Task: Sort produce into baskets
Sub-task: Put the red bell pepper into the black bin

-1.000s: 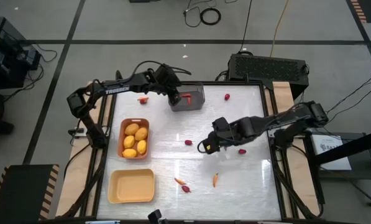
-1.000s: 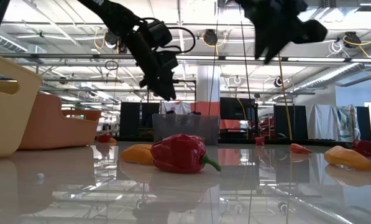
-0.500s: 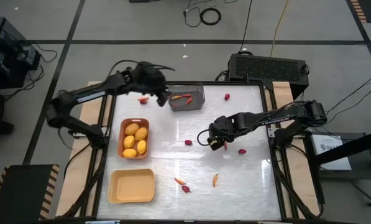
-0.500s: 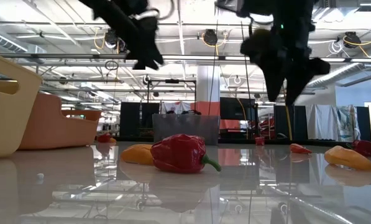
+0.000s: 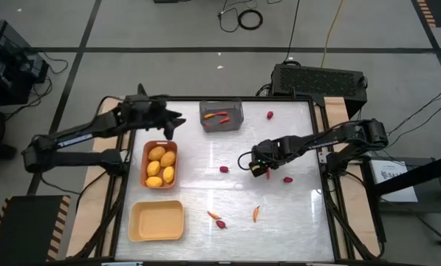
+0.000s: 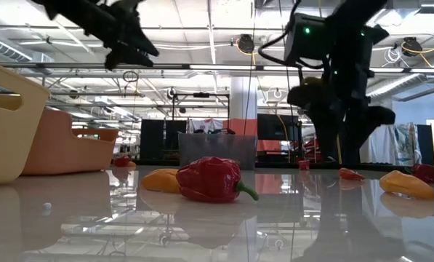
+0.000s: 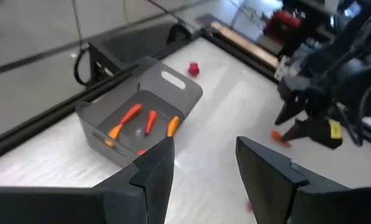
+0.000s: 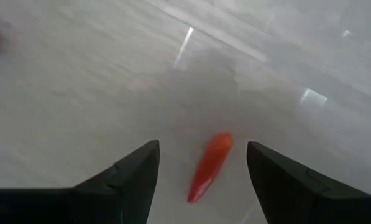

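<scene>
My left gripper (image 5: pixel 174 123) is open and empty, above the table's far left, between the grey bin (image 5: pixel 221 116) and the orange-brown tray (image 5: pixel 159 164). The left wrist view shows several orange and red sticks (image 7: pixel 149 121) lying in the bin. The tray holds several yellow oval fruits. My right gripper (image 5: pixel 258 168) is open, low over the table's middle right. Its fingers stand on either side of an orange-red stick (image 8: pixel 209 165) that lies on the table, apart from it. The pale yellow tray (image 5: pixel 157 220) sits at the near left.
Dark-red round pieces (image 5: pixel 287 179) lie loose at the far right (image 5: pixel 269 114), in the middle (image 5: pixel 224 169) and beside my right gripper. Two sticks (image 5: pixel 255 213) (image 5: pixel 214 215) and a red piece (image 5: pixel 220 223) lie near the front. A red pepper (image 6: pixel 213 178) shows close in the low view.
My left gripper has drawn away from the grey bin toward the table's left edge and risen. My right gripper has gone down toward the table and a little toward the right edge, over the orange-red stick.
</scene>
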`<action>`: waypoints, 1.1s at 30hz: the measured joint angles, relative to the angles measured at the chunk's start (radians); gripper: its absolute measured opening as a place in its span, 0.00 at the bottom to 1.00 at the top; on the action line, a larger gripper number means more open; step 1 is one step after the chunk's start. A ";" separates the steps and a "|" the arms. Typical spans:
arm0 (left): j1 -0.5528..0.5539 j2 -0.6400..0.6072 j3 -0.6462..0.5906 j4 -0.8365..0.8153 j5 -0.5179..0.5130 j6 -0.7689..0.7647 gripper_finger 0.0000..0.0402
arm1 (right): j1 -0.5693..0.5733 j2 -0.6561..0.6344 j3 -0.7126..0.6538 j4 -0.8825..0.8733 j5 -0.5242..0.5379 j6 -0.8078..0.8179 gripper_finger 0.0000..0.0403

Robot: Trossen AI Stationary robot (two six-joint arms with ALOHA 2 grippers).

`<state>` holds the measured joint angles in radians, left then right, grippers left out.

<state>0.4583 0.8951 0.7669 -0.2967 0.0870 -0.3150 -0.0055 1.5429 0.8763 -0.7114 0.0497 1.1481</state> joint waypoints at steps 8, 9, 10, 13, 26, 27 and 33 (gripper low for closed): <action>-0.053 -0.106 -0.066 0.005 -0.148 -0.092 0.45 | -0.010 0.000 -0.061 0.046 0.031 0.001 0.50; -0.059 -0.107 -0.067 0.005 -0.148 -0.096 0.45 | -0.009 0.000 -0.069 0.075 0.031 0.000 0.49; -0.068 -0.107 -0.067 0.004 -0.148 -0.098 0.45 | -0.009 0.000 -0.080 0.106 0.031 0.000 0.49; -0.095 -0.107 -0.068 0.004 -0.149 -0.098 0.45 | -0.009 0.000 -0.106 0.142 0.031 0.020 0.46; -0.293 -0.106 -0.068 0.004 -0.358 -0.099 0.45 | -0.002 0.000 -0.129 0.155 0.063 0.036 0.24; -0.305 -0.106 -0.068 0.004 -0.371 -0.099 0.45 | 0.000 0.000 -0.129 0.155 0.063 0.033 0.21; -0.381 -0.129 -0.122 0.044 -0.456 -0.149 0.45 | 0.000 0.000 -0.129 0.166 0.059 -0.009 0.05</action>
<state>0.0773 0.7665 0.6449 -0.2522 -0.3692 -0.4637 -0.0055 1.5425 0.7474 -0.5451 0.1088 1.1388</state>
